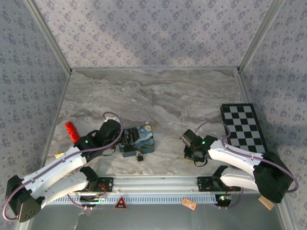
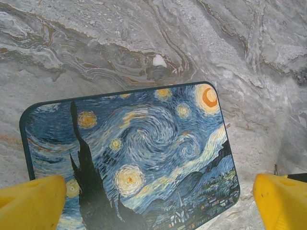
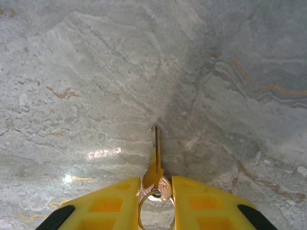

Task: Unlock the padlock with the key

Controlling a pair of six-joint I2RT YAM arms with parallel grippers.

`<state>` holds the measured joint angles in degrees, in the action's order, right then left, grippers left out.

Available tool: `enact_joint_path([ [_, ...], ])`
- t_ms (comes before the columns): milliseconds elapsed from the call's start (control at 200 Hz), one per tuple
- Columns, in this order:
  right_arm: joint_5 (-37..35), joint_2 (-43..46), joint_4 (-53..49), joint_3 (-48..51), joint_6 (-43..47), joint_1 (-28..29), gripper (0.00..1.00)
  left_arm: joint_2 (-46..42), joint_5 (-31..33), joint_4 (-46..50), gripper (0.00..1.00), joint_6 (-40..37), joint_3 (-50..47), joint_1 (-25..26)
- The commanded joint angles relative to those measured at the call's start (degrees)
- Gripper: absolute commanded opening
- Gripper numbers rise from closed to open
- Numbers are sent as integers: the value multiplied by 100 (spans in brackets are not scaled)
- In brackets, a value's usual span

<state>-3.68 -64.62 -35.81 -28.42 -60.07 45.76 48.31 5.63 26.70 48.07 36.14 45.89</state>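
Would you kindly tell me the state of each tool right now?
Left tool: open, over the blue tin.
Right tool: closed on the key.

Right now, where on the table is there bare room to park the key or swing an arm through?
Free: the whole far marble between back wall and blue tin; also the gap between tin and right gripper. Crowded: near left, where left gripper, tin, padlock and red cylinder cluster. Checkerboard takes the right edge.

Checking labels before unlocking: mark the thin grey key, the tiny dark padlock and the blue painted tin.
thin grey metal key (image 3: 156,153): right wrist view, on its blade.
tiny dark metal padlock (image 1: 139,156): top external view, on its body.
blue Starry-Night-printed rectangular tin (image 2: 144,143): left wrist view, on its lid.
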Motion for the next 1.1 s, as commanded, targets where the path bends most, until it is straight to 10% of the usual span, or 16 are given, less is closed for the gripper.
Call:
enact_joint_path([
  [0,-129,-136,-29,-30,-90,73,18,-55,82,-156,100,5,16,49],
  [605,-312,398,-232,-254,386,87,2,77,82,-226,100,25,31,48],
  [1094,617,1994,1537,-407,3203,407,0,367,105,302,100,-507,886,70],
])
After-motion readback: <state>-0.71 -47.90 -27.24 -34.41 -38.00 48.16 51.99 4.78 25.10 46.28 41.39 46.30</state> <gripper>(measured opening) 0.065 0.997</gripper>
